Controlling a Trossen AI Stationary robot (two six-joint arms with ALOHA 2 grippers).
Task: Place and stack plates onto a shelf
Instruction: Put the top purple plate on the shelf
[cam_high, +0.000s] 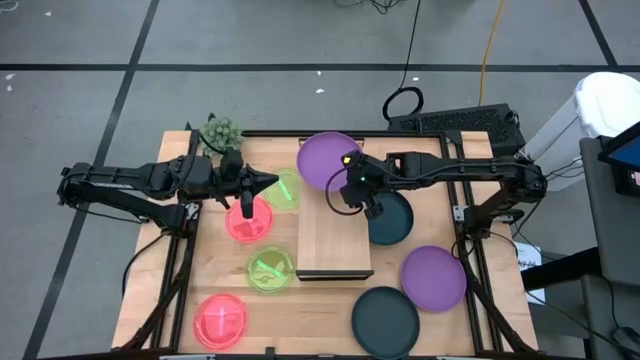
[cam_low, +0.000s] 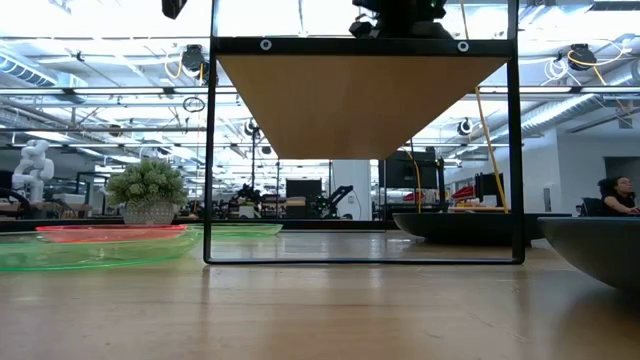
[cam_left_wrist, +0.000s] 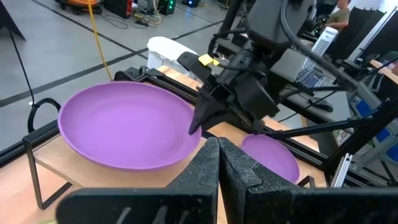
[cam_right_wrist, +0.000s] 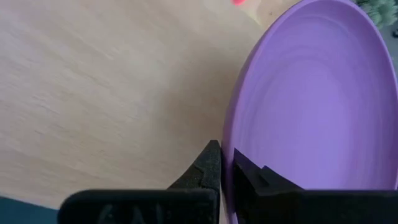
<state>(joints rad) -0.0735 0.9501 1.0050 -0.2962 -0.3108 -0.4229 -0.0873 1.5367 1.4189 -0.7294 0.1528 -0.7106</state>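
A purple plate hangs over the far end of the light-wood shelf, with my right gripper shut on its rim. In the left wrist view the same plate shows above the shelf's end. My left gripper is shut and holds nothing; it hovers left of the shelf, over a green plate and a pink plate. More plates lie flat on the table: green, pink, teal, purple and teal. My right gripper pinches the purple plate's rim between its two fingers, one on the plate's upper face and one beneath, on the side toward the table's right. The fingers slant down from the right. The plate sits nearly level over the shelf's far end; whether it touches the wood I cannot tell.
A small potted plant stands at the table's far left corner. The shelf rests on a black wire frame with open space beneath. A keyboard lies beyond the far edge. The shelf's near half is bare wood.
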